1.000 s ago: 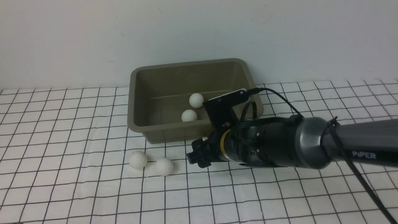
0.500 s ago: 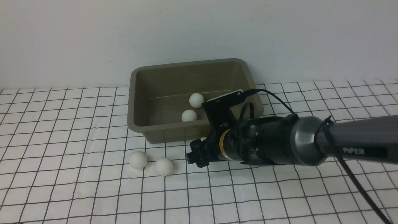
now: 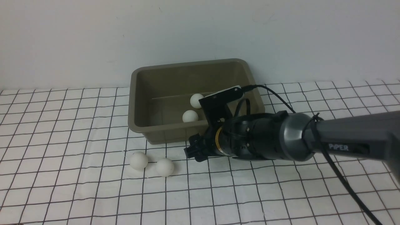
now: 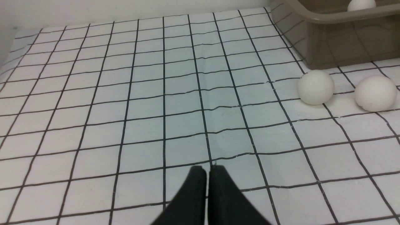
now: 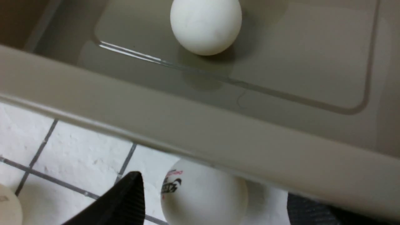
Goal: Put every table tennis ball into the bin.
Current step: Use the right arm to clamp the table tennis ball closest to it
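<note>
The olive-grey bin (image 3: 134,103) stands at the back middle with two white balls (image 3: 190,116) (image 3: 196,100) inside. Two more balls (image 3: 138,160) (image 3: 164,167) lie on the cloth in front of its left corner. My right gripper (image 3: 193,151) is low against the bin's front wall. In the right wrist view it (image 5: 214,189) is open, with a fifth ball (image 5: 204,197), carrying a dark printed mark, between the fingers under the bin's rim (image 5: 218,131), touching neither. My left gripper (image 4: 207,168) is shut and empty over the cloth, well left of the balls (image 4: 315,87) (image 4: 375,93).
A white cloth with a black grid (image 3: 78,193) covers the table, and a pale wall (image 3: 93,37) rises right behind the bin. My right arm (image 3: 312,140) reaches in from the right, with a black cable looping off it. The bin's corner shows in the left wrist view (image 4: 325,18).
My right arm has slid left and a little farther towards the bin's front wall. The balls and the bin have not moved.
</note>
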`<action>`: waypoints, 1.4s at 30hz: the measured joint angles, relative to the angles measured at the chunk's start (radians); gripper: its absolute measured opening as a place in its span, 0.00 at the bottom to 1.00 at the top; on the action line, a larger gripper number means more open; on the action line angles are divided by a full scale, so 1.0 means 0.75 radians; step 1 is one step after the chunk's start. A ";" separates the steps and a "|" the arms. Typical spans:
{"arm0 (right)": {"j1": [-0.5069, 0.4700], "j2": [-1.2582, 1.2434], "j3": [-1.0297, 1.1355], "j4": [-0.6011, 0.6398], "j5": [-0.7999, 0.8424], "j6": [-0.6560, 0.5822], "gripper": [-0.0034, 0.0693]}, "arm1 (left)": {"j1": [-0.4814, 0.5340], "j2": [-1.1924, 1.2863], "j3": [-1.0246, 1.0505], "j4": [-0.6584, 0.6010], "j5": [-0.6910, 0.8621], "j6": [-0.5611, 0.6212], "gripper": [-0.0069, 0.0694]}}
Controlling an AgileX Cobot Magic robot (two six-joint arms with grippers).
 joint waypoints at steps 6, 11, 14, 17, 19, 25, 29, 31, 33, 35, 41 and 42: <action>0.000 0.021 -0.003 0.000 -0.009 0.000 0.81 | 0.000 0.000 0.000 0.000 0.000 0.000 0.09; 0.000 0.071 -0.014 0.001 -0.022 0.000 0.81 | 0.000 0.000 0.000 0.000 0.000 0.000 0.09; 0.000 0.084 -0.032 0.001 -0.014 0.000 0.81 | 0.000 0.000 0.000 0.000 0.000 0.000 0.09; 0.000 0.100 -0.067 0.018 0.011 0.000 0.77 | 0.000 0.000 0.000 0.000 0.000 0.000 0.09; 0.000 0.107 -0.082 0.034 0.034 0.000 0.67 | 0.000 0.000 0.000 0.000 0.000 0.000 0.09; 0.001 0.107 -0.082 0.062 0.059 -0.011 0.54 | 0.000 0.000 0.000 0.000 0.000 0.000 0.09; 0.030 0.098 -0.082 0.075 0.071 -0.068 0.54 | 0.000 0.000 0.000 0.000 0.000 0.000 0.09; 0.057 0.078 -0.082 0.090 0.077 -0.103 0.54 | 0.000 0.000 0.000 0.000 0.000 0.000 0.09; 0.105 0.041 -0.082 0.115 0.096 -0.147 0.54 | 0.000 0.000 0.000 0.000 0.000 0.000 0.09; 0.135 0.017 -0.082 0.139 0.144 -0.185 0.54 | 0.000 0.000 0.000 0.000 0.000 0.000 0.09; 0.249 -0.044 -0.082 0.226 0.372 -0.351 0.54 | 0.000 0.000 0.000 0.000 0.000 0.000 0.09; 0.267 -0.056 -0.082 0.230 0.393 -0.378 0.54 | 0.000 0.000 0.000 0.000 0.000 0.000 0.09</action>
